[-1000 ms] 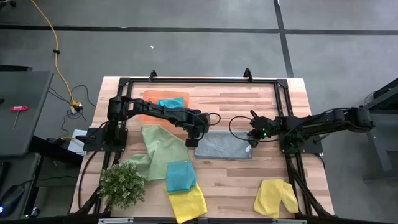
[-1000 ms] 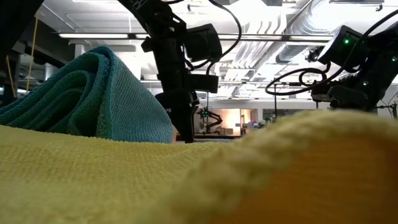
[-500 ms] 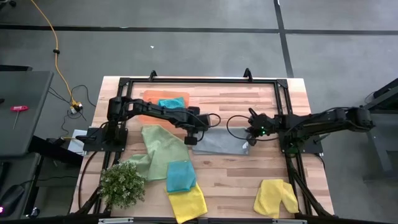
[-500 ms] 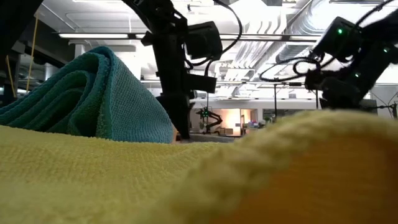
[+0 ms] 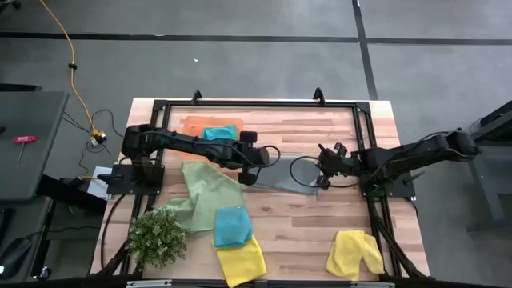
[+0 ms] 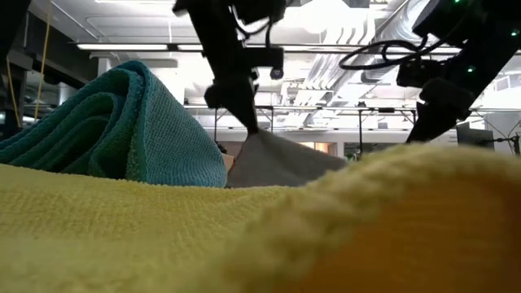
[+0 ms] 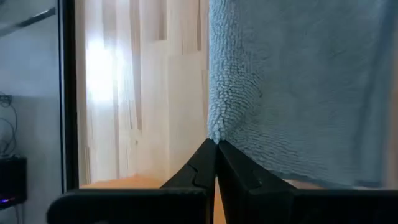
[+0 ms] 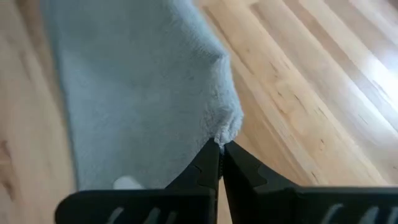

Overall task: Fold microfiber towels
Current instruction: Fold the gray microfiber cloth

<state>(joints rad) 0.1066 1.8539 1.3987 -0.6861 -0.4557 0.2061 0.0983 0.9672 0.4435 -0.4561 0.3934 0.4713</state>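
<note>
- The left gripper (image 7: 216, 144) is pinched closed on one corner of the grey towel (image 5: 286, 173), lifting it off the table (image 5: 320, 216).
- The right gripper (image 8: 221, 144) is clamped on the opposite corner of that towel, which hangs between the two.
- In the low view the grey cloth (image 6: 281, 161) rises to a peak under the left gripper (image 6: 248, 126).
- Just beside the left gripper lies the light green towel (image 5: 210, 192), with a teal towel (image 5: 233, 225) and a yellow towel (image 5: 242, 258) beyond it.
- Another yellow towel (image 5: 354, 253) lies well past the right gripper.
- Behind the left arm, a second teal towel (image 5: 220, 132) seems to rest on the orange tray (image 5: 196, 125).
</note>
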